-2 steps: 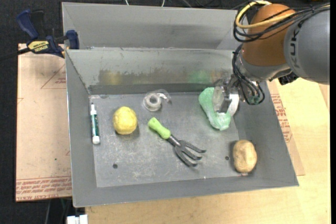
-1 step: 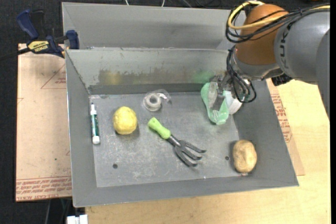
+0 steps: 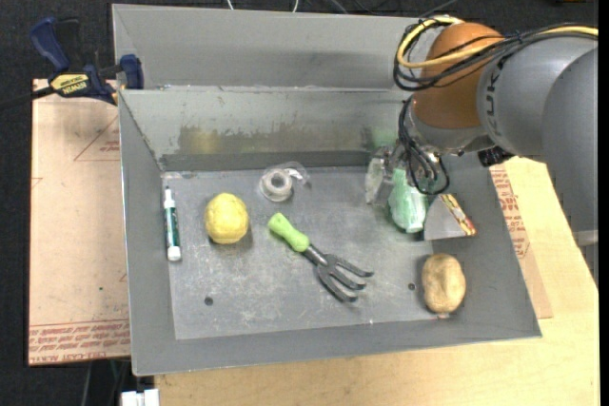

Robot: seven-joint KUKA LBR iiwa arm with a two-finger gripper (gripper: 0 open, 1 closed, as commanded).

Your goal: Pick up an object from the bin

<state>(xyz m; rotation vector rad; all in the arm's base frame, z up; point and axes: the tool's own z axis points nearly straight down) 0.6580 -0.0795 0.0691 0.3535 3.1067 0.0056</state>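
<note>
saw the grey arm [image 3: 547, 105] nearest the lens, entering from the right of the frame. found the claw [image 3: 403, 183] low in the bin [image 3: 266, 309], right of centre, directly over a pale green lump [image 3: 410, 210] near the back wall. could not tell how wide it stood or whether it gripped anything. judged the pick unfinished: grasp and lift left. noted a brown potato [image 3: 442, 282] lower in the frame, untouched.

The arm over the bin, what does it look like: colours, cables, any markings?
The arm is thick, rounded and grey, with dark lettering on the link by its wrist. An orange dome cover caps the wrist. Yellow and black cables loop round it and trail down to the small, pale metallic gripper.
</note>
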